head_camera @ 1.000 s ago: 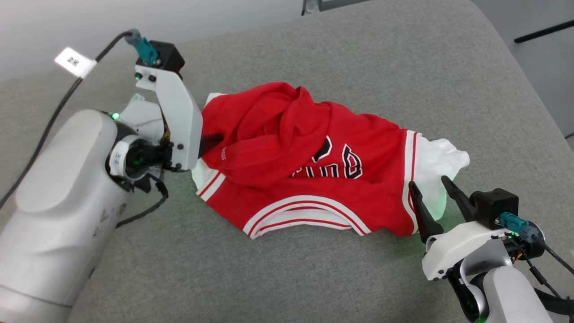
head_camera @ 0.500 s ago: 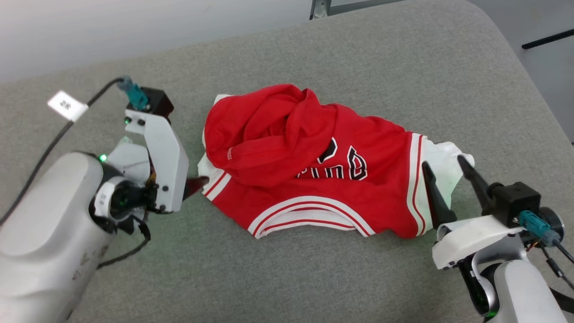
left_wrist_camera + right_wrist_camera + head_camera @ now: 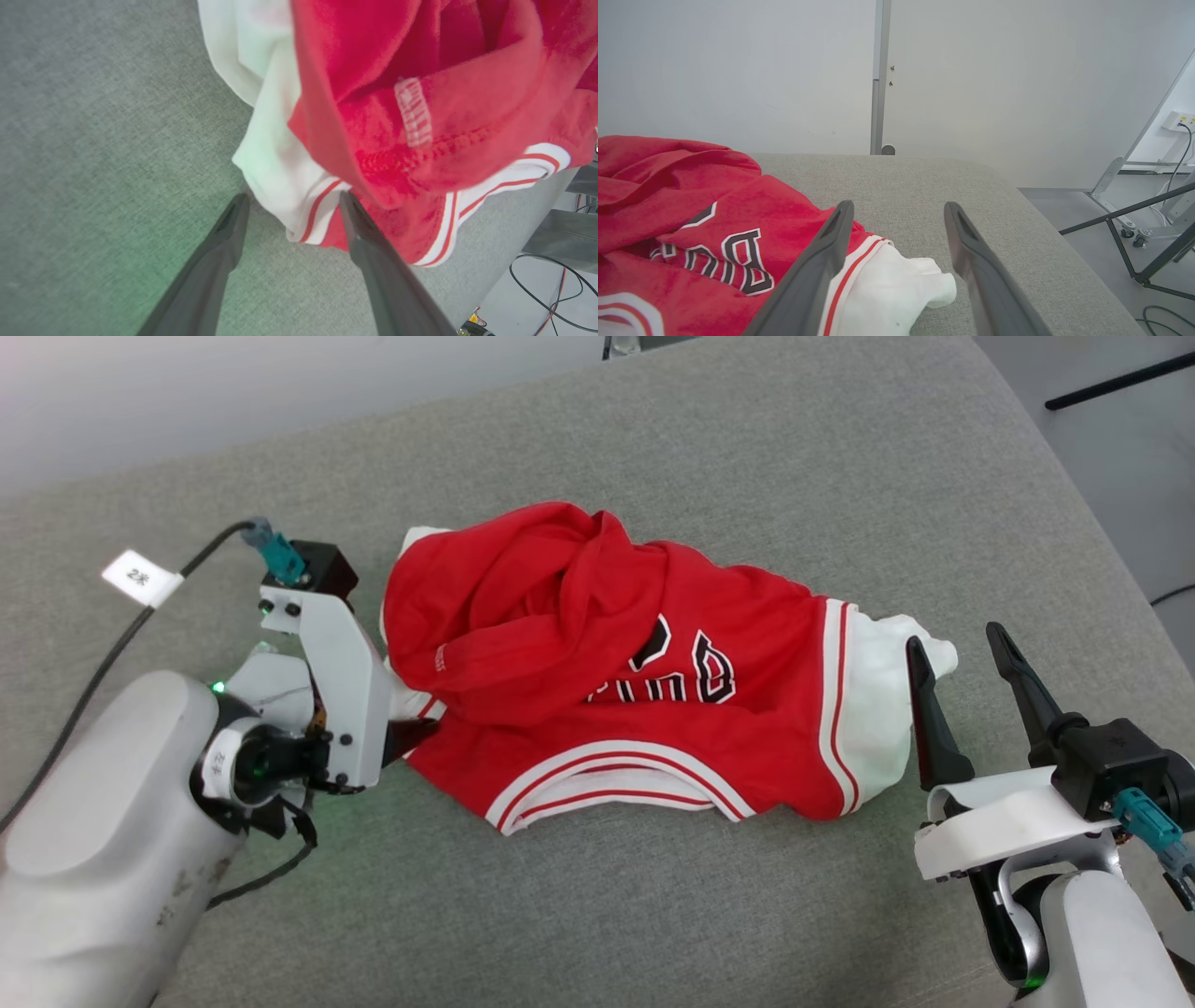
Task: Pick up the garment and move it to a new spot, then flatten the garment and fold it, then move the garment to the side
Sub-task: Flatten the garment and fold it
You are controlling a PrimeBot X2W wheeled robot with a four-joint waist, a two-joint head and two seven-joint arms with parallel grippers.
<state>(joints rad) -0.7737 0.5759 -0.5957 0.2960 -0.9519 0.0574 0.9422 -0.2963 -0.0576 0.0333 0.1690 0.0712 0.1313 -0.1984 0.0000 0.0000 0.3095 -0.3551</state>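
Garment [image 3: 607, 681]: crumpled on the grey cushion [image 3: 747, 457], with the red body bunched over part of the chest letters.
Left gripper [image 3: 293, 198]: fingers apart, straddling the striped trim beside one white sleeve; nothing clamped.
Right gripper [image 3: 954, 639]: fingers apart, at the other white sleeve's tip; contact cannot be told.
Left wrist view: woven tag [image 3: 413, 112] on a red hem.
Right wrist view: wall post [image 3: 878, 74], black stand [image 3: 1125, 224].

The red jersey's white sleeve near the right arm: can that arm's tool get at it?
Probably yes: the right tool stands open at the white sleeve of the red jersey-style shirt, though whether it touches the cloth cannot be told.
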